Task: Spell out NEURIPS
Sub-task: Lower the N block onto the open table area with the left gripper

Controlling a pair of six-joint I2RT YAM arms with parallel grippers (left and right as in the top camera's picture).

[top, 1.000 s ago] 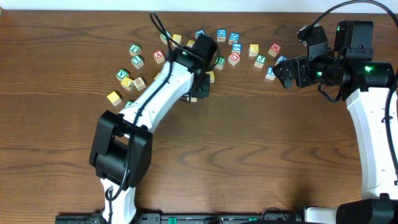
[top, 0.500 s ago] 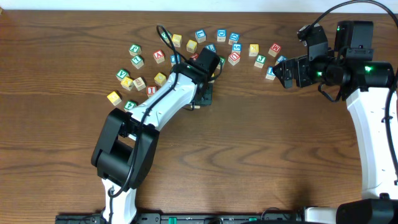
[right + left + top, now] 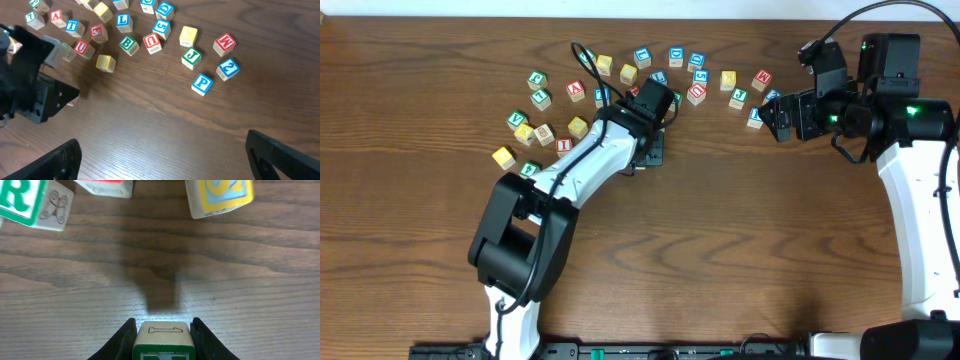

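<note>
My left gripper (image 3: 162, 342) is shut on the green N cube (image 3: 162, 336), held just above the wood with its shadow ahead of it. In the overhead view this gripper (image 3: 646, 155) is just below the arc of letter cubes. The green R cube (image 3: 20, 200) lies at the far left of the left wrist view. My right gripper (image 3: 165, 160) is open and empty, hovering at the right end of the arc (image 3: 775, 115). Below it lie the blue P (image 3: 202, 83) and the blue 2. The left arm hides some cubes.
Other cubes in the arc: green J (image 3: 191, 56), red U, red M (image 3: 224, 44), green B (image 3: 128, 44), blue L (image 3: 122, 20), plain yellow ones (image 3: 105, 62). A yellow-and-blue cube (image 3: 220, 195) lies ahead of the left gripper. The wooden table (image 3: 740, 250) stretches in front.
My left arm has shifted a little to the right and toward the front with the cube in its jaws, uncovering cubes behind it. The right arm has not moved.
</note>
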